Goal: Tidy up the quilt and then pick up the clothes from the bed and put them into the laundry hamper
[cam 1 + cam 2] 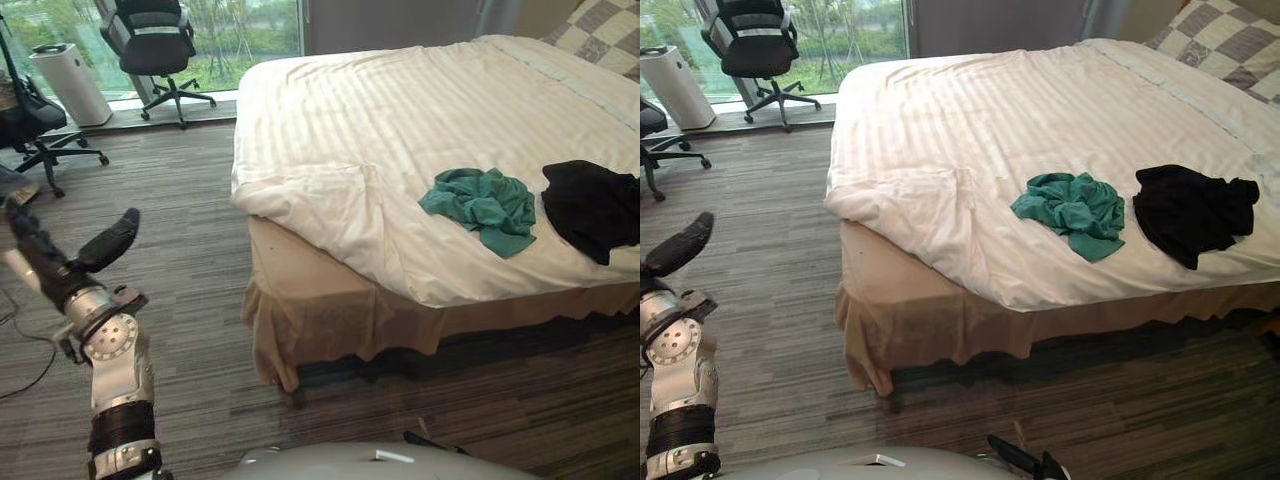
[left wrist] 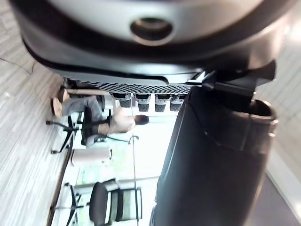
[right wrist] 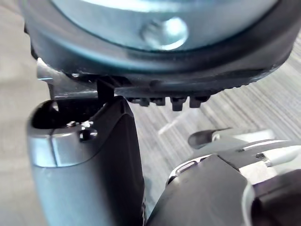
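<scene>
Left robot hand (image 1: 52, 265) released, fingers straight, above floor (image 1: 200, 250) left of bed (image 1: 330, 320); right robot hand (image 3: 122, 155): state can't tell. Green garment (image 1: 480, 208) & black garment (image 1: 590, 208) lie near-right on white quilt (image 1: 400, 110), near-left corner folded.

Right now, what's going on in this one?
Nothing is being handled at this moment. The robot faces the side of the bed with its left hand raised over the carpet, fingers straight and empty. Its right hand shows over the carpet too, away from the bed. The white quilt covers the bed, its near corner rumpled and folded over. A green garment and a black garment lie on the quilt, apart from each other, neither picked up yet.
</scene>
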{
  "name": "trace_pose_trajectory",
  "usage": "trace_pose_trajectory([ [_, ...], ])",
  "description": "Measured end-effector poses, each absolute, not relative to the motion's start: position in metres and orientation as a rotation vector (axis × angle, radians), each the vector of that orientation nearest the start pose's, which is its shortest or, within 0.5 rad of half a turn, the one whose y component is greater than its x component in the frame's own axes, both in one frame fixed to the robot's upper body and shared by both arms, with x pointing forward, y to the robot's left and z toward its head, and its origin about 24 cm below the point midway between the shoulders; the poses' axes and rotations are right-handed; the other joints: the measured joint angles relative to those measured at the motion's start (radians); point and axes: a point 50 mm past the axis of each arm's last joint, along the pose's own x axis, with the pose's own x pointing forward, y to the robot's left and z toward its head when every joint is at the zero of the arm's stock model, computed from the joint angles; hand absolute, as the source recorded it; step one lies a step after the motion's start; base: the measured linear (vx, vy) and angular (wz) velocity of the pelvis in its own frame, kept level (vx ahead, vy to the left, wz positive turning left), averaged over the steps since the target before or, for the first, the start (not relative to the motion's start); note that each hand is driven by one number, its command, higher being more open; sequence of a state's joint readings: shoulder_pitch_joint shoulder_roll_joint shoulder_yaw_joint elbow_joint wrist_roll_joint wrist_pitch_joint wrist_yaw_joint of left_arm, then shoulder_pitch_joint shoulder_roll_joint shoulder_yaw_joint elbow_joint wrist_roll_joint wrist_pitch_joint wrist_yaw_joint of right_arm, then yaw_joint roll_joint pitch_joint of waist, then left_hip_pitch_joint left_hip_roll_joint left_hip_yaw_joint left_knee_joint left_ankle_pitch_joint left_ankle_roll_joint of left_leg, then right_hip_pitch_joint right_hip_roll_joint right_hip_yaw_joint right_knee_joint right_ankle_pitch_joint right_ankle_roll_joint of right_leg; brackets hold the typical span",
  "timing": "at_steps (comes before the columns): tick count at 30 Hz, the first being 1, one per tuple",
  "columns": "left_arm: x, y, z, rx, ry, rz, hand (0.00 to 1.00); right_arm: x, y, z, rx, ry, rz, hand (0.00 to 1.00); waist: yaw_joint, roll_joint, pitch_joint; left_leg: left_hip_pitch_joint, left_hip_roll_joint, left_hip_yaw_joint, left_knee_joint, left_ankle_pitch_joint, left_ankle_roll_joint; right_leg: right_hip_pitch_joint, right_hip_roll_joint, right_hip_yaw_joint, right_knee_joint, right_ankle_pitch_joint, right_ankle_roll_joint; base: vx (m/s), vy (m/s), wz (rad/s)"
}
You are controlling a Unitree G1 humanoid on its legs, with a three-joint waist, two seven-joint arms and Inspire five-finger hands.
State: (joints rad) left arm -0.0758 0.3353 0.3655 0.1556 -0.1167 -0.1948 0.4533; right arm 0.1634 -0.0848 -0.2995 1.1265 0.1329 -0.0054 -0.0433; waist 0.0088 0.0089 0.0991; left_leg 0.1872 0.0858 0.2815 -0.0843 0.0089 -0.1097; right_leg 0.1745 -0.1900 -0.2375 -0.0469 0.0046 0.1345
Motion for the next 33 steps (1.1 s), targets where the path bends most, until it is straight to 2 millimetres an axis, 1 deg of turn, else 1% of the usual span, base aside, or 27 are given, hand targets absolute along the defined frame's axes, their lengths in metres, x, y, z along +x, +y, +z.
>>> trace_pose_trajectory([
  [1,0.245,0.314,0.097,0.242,-0.259,0.748,1.00,0.038,-0.219,-0.170,0.188,1.230,-0.486,1.00,-0.009,0.000,0.000,0.000,0.001,0.004,0.000,-0.001,-0.001,0.001,0.002,0.002,-0.005,0.003,-0.004,0.04,-0.003,-0.07],
  [2,0.250,0.313,0.102,0.282,-0.271,0.718,1.00,0.038,-0.219,-0.169,0.190,1.226,-0.484,1.00,-0.012,0.000,0.000,0.001,0.001,0.007,0.000,-0.002,-0.001,0.000,0.002,0.005,-0.007,0.004,-0.005,0.05,0.002,-0.16],
  [3,0.260,0.308,0.113,0.356,-0.292,0.659,1.00,0.038,-0.221,-0.169,0.191,1.224,-0.482,1.00,-0.013,0.005,0.001,0.002,0.000,0.017,0.001,-0.003,-0.001,-0.005,0.002,0.016,-0.007,0.006,-0.008,0.03,0.008,-0.23],
  [4,0.271,0.301,0.121,0.414,-0.314,0.605,1.00,0.038,-0.222,-0.169,0.191,1.221,-0.486,1.00,-0.014,0.012,0.001,0.004,0.000,0.026,0.001,-0.005,0.001,-0.010,0.002,0.025,-0.007,0.008,-0.011,0.02,0.009,-0.24],
  [5,0.276,0.297,0.125,0.444,-0.324,0.579,1.00,0.039,-0.223,-0.169,0.189,1.221,-0.485,1.00,-0.016,0.017,0.000,0.003,-0.001,0.030,0.001,-0.007,0.001,-0.013,0.002,0.026,-0.007,0.009,-0.012,0.02,0.007,-0.22],
  [6,0.287,0.288,0.131,0.515,-0.343,0.526,1.00,0.039,-0.225,-0.168,0.183,1.219,-0.482,1.00,-0.029,0.027,-0.001,0.001,-0.001,0.037,0.001,-0.009,0.003,-0.015,0.002,0.033,-0.007,0.011,-0.016,0.02,0.003,-0.13],
  [7,0.291,0.284,0.133,0.543,-0.347,0.506,1.00,0.039,-0.226,-0.168,0.181,1.219,-0.481,1.00,-0.036,0.030,-0.002,0.001,-0.002,0.038,0.001,-0.010,0.004,-0.016,0.001,0.034,-0.007,0.012,-0.017,0.02,0.002,-0.12],
  [10,0.311,0.257,0.135,0.649,-0.349,0.388,1.00,0.039,-0.228,-0.168,0.186,1.214,-0.489,1.00,-0.067,0.039,0.000,0.000,-0.003,0.043,0.001,-0.011,0.005,-0.020,0.000,0.039,-0.007,0.012,-0.018,-0.01,-0.008,-0.06],
  [11,0.314,0.253,0.135,0.664,-0.352,0.367,1.00,0.040,-0.228,-0.167,0.186,1.212,-0.490,1.00,-0.071,0.039,0.000,-0.001,-0.003,0.044,0.001,-0.012,0.005,-0.022,0.000,0.039,-0.007,0.012,-0.018,-0.03,-0.018,-0.05],
  [12,0.322,0.241,0.136,0.709,-0.360,0.315,1.00,0.039,-0.228,-0.167,0.186,1.210,-0.492,1.00,-0.075,0.040,0.000,-0.005,-0.002,0.047,0.001,-0.012,0.005,-0.035,0.000,0.043,-0.006,0.012,-0.018,-0.05,-0.018,-0.07],
  [14,0.328,0.231,0.138,0.755,-0.368,0.273,1.00,0.041,-0.230,-0.167,0.186,1.202,-0.496,1.00,-0.083,0.043,0.002,-0.012,-0.002,0.051,0.001,-0.013,0.004,-0.046,0.000,0.048,-0.005,0.013,-0.017,-0.04,-0.015,-0.08],
  [15,0.329,0.229,0.138,0.776,-0.369,0.266,1.00,0.041,-0.230,-0.166,0.185,1.198,-0.497,1.00,-0.087,0.045,0.001,-0.016,-0.002,0.052,0.001,-0.013,0.004,-0.052,0.000,0.049,-0.004,0.013,-0.017,-0.02,-0.013,-0.05],
  [17,0.338,0.224,0.140,0.844,-0.361,0.244,1.00,0.044,-0.231,-0.165,0.183,1.185,-0.496,1.00,-0.095,0.049,0.002,-0.039,-0.002,0.052,0.001,-0.013,0.004,-0.078,0.000,0.051,-0.003,0.014,-0.015,-0.02,-0.018,-0.05],
  [19,0.348,0.222,0.141,0.951,-0.333,0.206,1.00,0.046,-0.232,-0.165,0.183,1.177,-0.500,1.00,-0.100,0.051,0.003,-0.059,-0.001,0.056,0.001,-0.012,0.004,-0.104,0.001,0.056,0.001,0.017,-0.010,-0.01,-0.025,-0.08],
  [21,0.354,0.220,0.140,1.016,-0.312,0.186,1.00,0.046,-0.233,-0.164,0.186,1.171,-0.508,1.00,-0.103,0.055,0.006,-0.073,-0.001,0.062,0.001,-0.012,0.004,-0.122,0.002,0.063,0.003,0.018,-0.011,0.02,-0.018,-0.09],
  [23,0.358,0.222,0.141,1.070,-0.288,0.186,1.00,0.051,-0.233,-0.164,0.187,1.157,-0.507,1.00,-0.109,0.057,0.019,-0.082,-0.001,0.071,0.001,-0.012,0.004,-0.134,0.002,0.074,0.007,0.019,-0.013,0.03,-0.015,-0.12],
  [25,0.364,0.228,0.142,1.102,-0.255,0.195,1.00,0.055,-0.232,-0.164,0.196,1.146,-0.509,1.00,-0.123,0.060,0.026,-0.103,0.000,0.073,0.001,-0.012,0.004,-0.158,0.003,0.076,0.009,0.025,-0.022,0.02,-0.017,-0.08],
  [26,0.370,0.229,0.149,1.112,-0.240,0.210,1.00,0.057,-0.229,-0.164,0.215,1.134,-0.518,1.00,-0.127,0.057,0.044,-0.119,0.002,0.075,0.006,-0.012,0.004,-0.176,0.004,0.086,0.014,0.029,-0.025,-0.01,-0.016,-0.12],
  [28,0.375,0.227,0.162,1.117,-0.259,0.236,1.00,0.065,-0.227,-0.162,0.237,1.104,-0.530,1.00,-0.124,0.045,0.061,-0.151,0.004,0.082,0.022,-0.015,0.005,-0.215,0.003,0.101,0.030,0.030,-0.024,-0.03,-0.023,-0.14],
  [30,0.381,0.223,0.186,1.132,-0.319,0.264,1.00,0.073,-0.221,-0.162,0.253,1.082,-0.531,1.00,-0.121,0.026,0.077,-0.198,0.009,0.095,0.033,-0.015,0.006,-0.271,0.005,0.118,0.045,0.033,-0.021,-0.03,-0.039,-0.16],
  [33,0.384,0.218,0.198,1.141,-0.346,0.275,1.00,0.078,-0.220,-0.160,0.249,1.057,-0.542,1.00,-0.122,0.019,0.084,-0.221,0.017,0.121,0.041,-0.017,0.005,-0.315,0.008,0.145,0.067,0.033,-0.021,-0.01,-0.028,-0.22],
])
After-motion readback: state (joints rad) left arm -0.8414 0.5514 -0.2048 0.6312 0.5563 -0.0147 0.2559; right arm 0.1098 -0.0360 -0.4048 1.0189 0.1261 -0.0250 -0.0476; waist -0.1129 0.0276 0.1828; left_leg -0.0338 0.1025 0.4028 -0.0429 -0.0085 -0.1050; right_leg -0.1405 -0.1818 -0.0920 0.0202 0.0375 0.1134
